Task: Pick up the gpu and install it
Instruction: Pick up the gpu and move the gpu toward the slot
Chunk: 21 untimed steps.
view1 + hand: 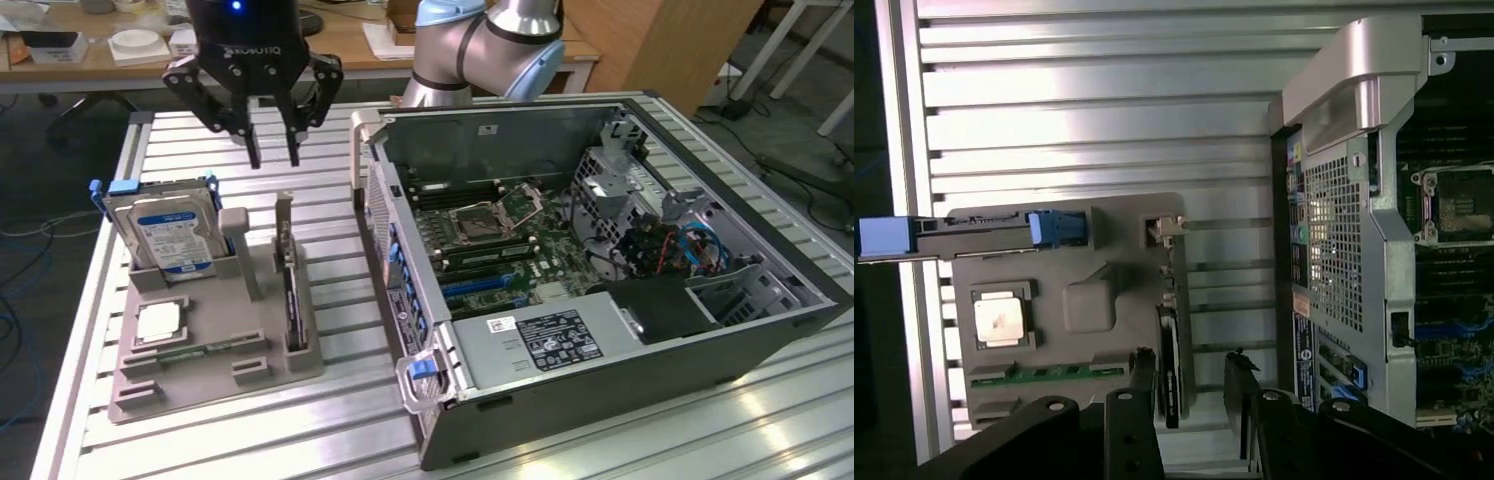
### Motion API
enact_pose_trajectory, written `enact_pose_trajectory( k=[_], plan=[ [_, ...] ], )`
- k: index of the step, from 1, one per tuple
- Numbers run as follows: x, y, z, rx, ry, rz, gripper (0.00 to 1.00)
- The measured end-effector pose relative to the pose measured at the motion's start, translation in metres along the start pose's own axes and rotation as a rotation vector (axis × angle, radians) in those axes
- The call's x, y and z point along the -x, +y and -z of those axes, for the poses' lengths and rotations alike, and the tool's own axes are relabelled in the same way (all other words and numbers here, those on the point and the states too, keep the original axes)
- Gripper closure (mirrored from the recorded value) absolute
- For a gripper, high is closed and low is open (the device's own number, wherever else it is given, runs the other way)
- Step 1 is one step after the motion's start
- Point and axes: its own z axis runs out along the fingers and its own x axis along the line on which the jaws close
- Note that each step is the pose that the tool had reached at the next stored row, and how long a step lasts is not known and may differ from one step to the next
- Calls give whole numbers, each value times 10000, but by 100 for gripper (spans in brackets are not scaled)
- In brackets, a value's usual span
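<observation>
1. gpu (pixel 291 290) and fingers (pixel 251 145): your fingers stand apart and hold nothing, and the gripper (pixel 274 158) hangs above the card without touching it.
2. In the wrist view your gripper (pixel 1192 365) shows its spread fingers (pixel 1142 375) either side of the gpu (pixel 1168 375), with the card nearer one finger than the other.
3. You can see the card standing on edge in a narrow slot of the grey holder (pixel 254 375) (pixel 1089 300).
4. That holder also carries an upright hard drive (pixel 167 235) (pixel 974 225), a flat processor chip (pixel 160 320) (pixel 999 320) and a green memory stick (pixel 200 352) (pixel 1049 374).
5. To the exterior view's right of the holder, the computer case (pixel 641 400) (pixel 1334 250) lies on its side with its open side up and the motherboard (pixel 514 235) exposed.
6. Holder and case both rest on the ribbed metal surface (pixel 200 140) (pixel 1094 100).
</observation>
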Motion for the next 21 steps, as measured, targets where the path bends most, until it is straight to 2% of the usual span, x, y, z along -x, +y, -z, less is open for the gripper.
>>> enact_pose_trajectory(
  k=[7, 12, 17, 19, 21],
  plan=[
    [-11, -7, -3, 11, 17, 798, 59],
    [-30, -23, -39, 8, 20, 931, 59],
    [-44, -55, -72, -21, 20, 967, 59],
    [-46, -64, -83, -77, 19, 977, 59],
    [-49, -79, -97, -93, 17, 987, 59]
  ],
)
